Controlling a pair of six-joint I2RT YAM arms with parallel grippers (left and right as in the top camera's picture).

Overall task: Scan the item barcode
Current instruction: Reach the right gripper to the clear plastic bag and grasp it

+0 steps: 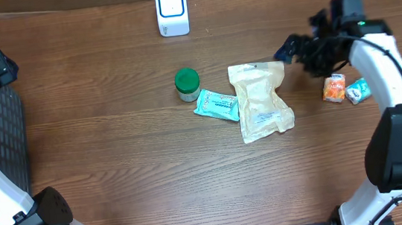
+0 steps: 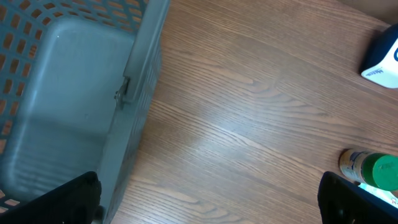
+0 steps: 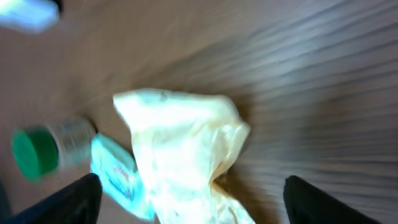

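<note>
Quick status from my end. The right gripper (image 1: 289, 48) is hanging over the right side of the table (image 1: 118, 174) with its jaws apart and nothing between them. On the right wrist cam I can see both fingers (image 3: 68, 199) sitting wide at the bottom corners of the view. That view is pretty smeared though, so don't ask me for fine detail.

The item, a cream pouch (image 1: 260, 100), is lying flat on the wood around the middle of the table, just left of the right gripper and below it in the overhead view. Nothing is touching it from above. Its left edge meets a teal packet (image 1: 217, 105), and right beside that packet on the other side is a green-capped bottle (image 1: 187, 84). I can't really tell if the bottle is upright or on its side.

The scanner (image 1: 172, 11), the little white box with the blue face, is standing at the far edge of the table, well apart from the pouch.

Two small snack packs, an orange one (image 1: 334, 88) and a blue-green one (image 1: 358, 91), are touching each other on the right, close to the right arm.

The left gripper (image 2: 208, 205) is off at the far left next to the grey basket (image 1: 0, 126). Its jaws are spread wide and it's holding nothing. Its cam mostly shows basket wall and bare wood.
</note>
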